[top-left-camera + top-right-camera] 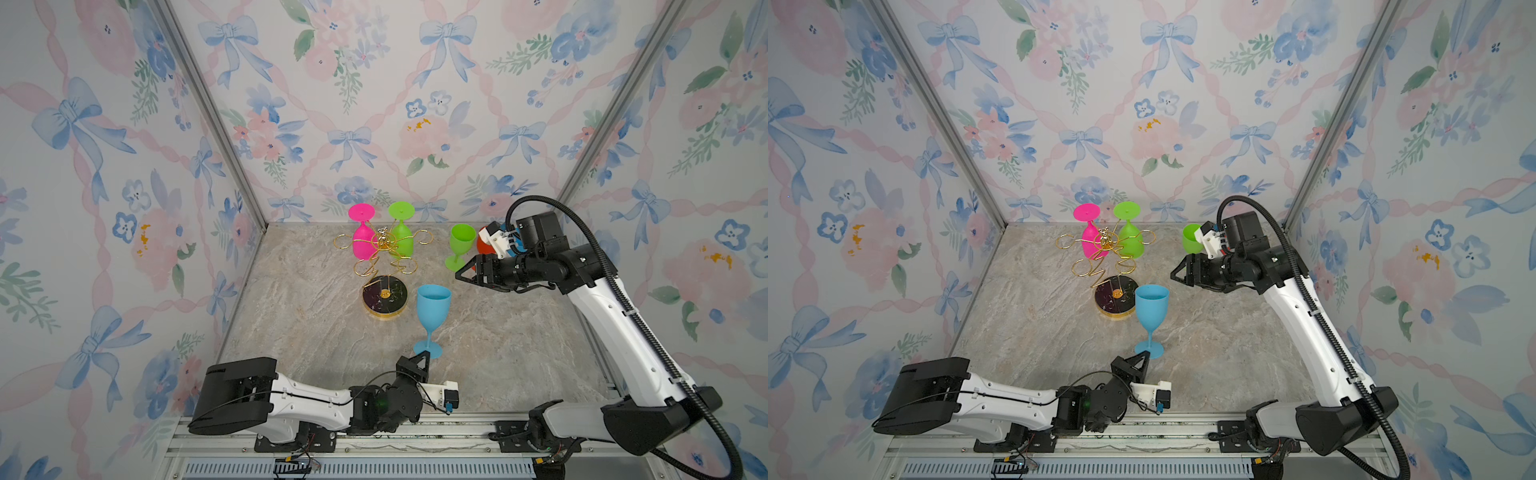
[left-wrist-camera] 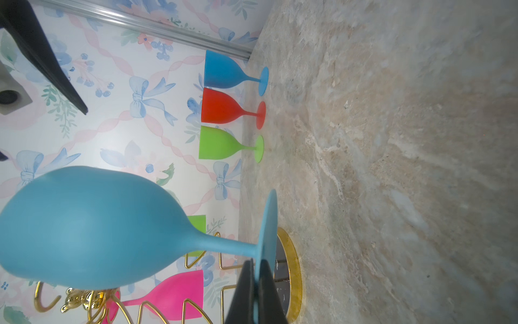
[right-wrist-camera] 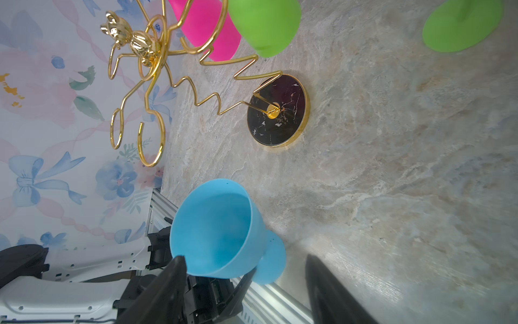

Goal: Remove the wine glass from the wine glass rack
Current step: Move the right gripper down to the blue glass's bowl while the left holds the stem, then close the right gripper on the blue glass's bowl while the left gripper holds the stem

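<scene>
The wine glass rack (image 1: 390, 305) was gold wire over a black, white-veined base rimmed in gold. Its pink glass (image 1: 360, 245) was hot magenta and its lime-green glass (image 1: 403, 245) vivid. The blue wine glass (image 1: 433, 305) was sky blue. The standing green glass (image 1: 462, 241) was lime, the red glass (image 2: 221, 106) orange-red, and the far blue glass (image 2: 224, 70) a deeper blue. The desk (image 1: 478, 353) was mottled grey-beige stone. The walls (image 1: 374, 104) bore pink ribbons, blue bows and flowers.

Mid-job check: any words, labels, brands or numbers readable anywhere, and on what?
None can be read. The blue plastic wine glass is plain; the round black base of the gold wire rack shows only white veining; the floral wallpaper carries no lettering; the white arm casing no legible mark.
</scene>
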`<action>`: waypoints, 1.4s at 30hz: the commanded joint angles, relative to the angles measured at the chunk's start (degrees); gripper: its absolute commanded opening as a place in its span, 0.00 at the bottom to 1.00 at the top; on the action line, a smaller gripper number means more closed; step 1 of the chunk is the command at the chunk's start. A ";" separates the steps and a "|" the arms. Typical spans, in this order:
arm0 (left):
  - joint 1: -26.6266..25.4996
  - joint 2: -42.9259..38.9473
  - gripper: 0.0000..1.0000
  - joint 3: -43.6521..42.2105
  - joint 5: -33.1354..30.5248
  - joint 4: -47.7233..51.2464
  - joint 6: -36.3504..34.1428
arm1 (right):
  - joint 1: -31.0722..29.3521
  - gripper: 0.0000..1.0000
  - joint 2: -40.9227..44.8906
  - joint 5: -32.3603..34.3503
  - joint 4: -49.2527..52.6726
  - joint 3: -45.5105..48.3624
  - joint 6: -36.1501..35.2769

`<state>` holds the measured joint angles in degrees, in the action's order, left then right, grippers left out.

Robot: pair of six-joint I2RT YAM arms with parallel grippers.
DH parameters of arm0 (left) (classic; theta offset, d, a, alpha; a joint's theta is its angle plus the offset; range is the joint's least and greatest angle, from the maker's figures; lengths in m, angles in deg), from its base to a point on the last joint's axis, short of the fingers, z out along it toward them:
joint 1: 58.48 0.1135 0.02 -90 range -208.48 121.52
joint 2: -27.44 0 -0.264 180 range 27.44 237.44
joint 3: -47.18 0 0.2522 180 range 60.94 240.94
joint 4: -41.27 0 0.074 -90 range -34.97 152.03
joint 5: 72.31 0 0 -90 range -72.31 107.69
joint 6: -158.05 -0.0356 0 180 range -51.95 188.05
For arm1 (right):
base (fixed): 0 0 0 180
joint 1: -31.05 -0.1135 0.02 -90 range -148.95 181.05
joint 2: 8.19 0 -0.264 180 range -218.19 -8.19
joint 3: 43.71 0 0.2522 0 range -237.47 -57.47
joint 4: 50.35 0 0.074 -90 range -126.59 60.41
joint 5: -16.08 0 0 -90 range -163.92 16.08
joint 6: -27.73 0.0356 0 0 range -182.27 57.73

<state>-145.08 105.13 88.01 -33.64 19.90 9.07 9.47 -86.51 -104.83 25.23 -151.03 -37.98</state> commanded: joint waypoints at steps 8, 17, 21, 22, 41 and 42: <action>-0.16 1.35 0.00 -2.09 -0.66 -8.11 -10.35 | -3.71 0.57 -3.92 -0.94 6.19 -1.55 1.76; -0.16 -0.76 0.00 -4.25 0.43 -8.72 -12.44 | -4.31 0.49 -4.86 -0.91 7.33 1.10 1.59; -0.11 -0.35 0.00 -4.61 0.36 -9.72 -13.76 | -4.60 0.45 -5.17 -0.89 7.23 2.13 1.41; -0.14 -0.20 0.00 -4.64 0.27 -9.93 -14.06 | -4.72 0.45 -5.30 -0.90 7.24 2.42 1.36; -0.13 1.24 0.00 -6.36 -0.52 -13.31 -20.28 | -4.96 0.22 -4.91 -1.30 8.08 5.48 0.42; -0.12 1.25 0.00 -6.34 -0.58 -13.38 -20.50 | -4.96 0.21 -4.91 -1.31 8.15 5.67 0.40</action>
<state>-145.08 105.87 82.26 -33.46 9.14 -9.73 5.01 -91.78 -105.27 31.33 -146.29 -37.08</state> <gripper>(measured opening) 0.050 0.215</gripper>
